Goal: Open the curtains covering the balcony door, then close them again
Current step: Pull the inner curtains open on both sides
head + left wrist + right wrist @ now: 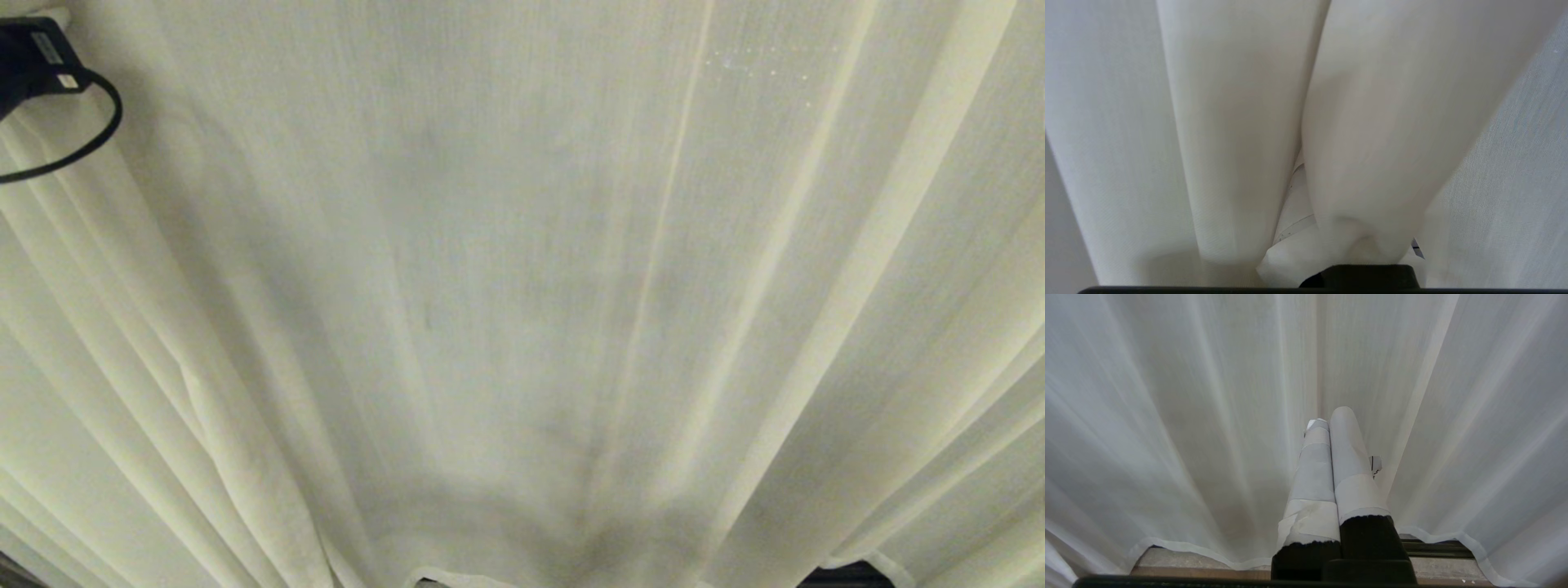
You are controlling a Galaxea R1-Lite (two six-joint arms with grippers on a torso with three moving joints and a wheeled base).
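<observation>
Sheer curtains [522, 286] fill the whole frame. The left end effector [1355, 245] is clamped on a bunched fold; the right end effector [1331, 457], fingers pressed together, holds nothing. The hem [1188, 549] clears the floor [1180, 561] at lower frame.

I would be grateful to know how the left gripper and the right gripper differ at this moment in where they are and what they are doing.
The left gripper is buried in bunched folds of the curtains and shut on the cloth; the right gripper is bare, shut on nothing, short of the sheer fabric. The left gripper's fingers are almost wholly hidden by cloth; the right gripper's two taped fingers show fully, pressed together. Both are shut and face the curtains.
</observation>
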